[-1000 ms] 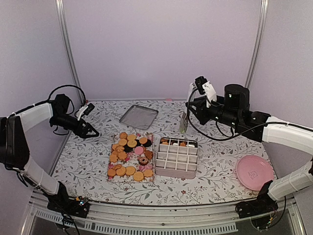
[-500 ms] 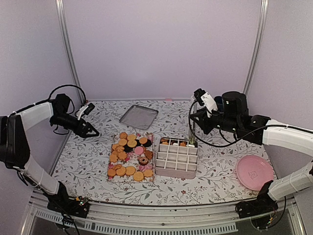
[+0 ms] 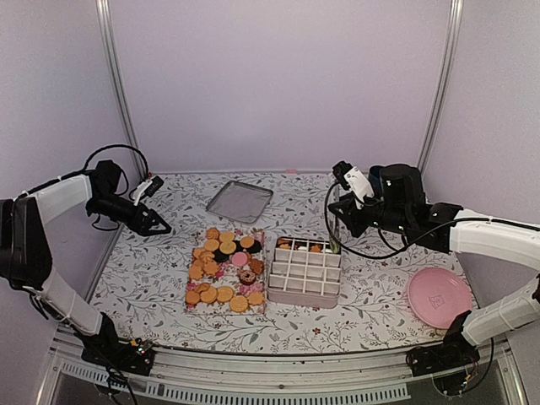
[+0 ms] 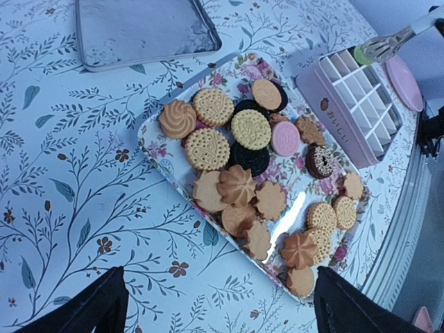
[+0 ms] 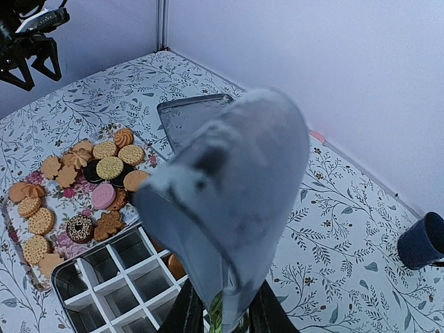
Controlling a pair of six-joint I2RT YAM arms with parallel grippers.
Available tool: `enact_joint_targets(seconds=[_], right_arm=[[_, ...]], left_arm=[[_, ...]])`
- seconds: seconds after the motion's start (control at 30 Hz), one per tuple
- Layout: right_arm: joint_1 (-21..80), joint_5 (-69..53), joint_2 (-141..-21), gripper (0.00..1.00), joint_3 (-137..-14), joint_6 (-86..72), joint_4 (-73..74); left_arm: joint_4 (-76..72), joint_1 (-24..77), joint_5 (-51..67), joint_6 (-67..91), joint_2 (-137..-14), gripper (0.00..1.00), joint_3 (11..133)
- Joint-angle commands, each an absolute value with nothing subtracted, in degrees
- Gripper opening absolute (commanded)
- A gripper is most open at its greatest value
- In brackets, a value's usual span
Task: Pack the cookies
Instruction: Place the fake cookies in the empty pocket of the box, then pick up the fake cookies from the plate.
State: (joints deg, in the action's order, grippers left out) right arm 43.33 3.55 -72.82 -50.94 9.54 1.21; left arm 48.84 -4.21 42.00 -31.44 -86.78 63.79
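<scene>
Cookies lie in a heap on a flowered tray: golden ones, dark ones, one pink. A few more show in the back cells of the pink grid box. My right gripper is shut on metal tongs, which hang over the box's back right corner with a small green piece at their tip. My left gripper stands open to the left of the tray, with nothing between its fingers.
An empty metal tray lies behind the cookies. A pink plate sits at the right front. A dark blue cup stands right of the box. Walls close in the table at the back and sides.
My right arm has carried the tongs down and to the right, from beyond the box to its back right corner. The left arm has stayed put.
</scene>
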Motion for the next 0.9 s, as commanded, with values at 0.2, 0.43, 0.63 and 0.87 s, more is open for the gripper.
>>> enact_joint_targets(seconds=[0.2,0.43,0.63,0.87], right_arm=[[43.0,3.9,-74.0,0.31,-51.8,10.5,-2.4],[42.9,4.2,-73.4,0.33,-54.6,11.9,-1.6],[43.7,1.2,-73.3,0.33,-58.7,12.0,-2.5],[52.0,-1.3,-83.5,0.33,-66.3,9.5,-9.7]], left_arm=[[49.1,-4.8,42.1,-31.7,-86.8,0.99,64.9],[49.2,-4.8,42.1,-32.1,-86.2,0.99,64.6],[49.3,-5.0,42.4,-32.6,-86.1,0.99,64.7],[49.3,-7.3,42.4,-32.9,-86.0,0.99,64.4]])
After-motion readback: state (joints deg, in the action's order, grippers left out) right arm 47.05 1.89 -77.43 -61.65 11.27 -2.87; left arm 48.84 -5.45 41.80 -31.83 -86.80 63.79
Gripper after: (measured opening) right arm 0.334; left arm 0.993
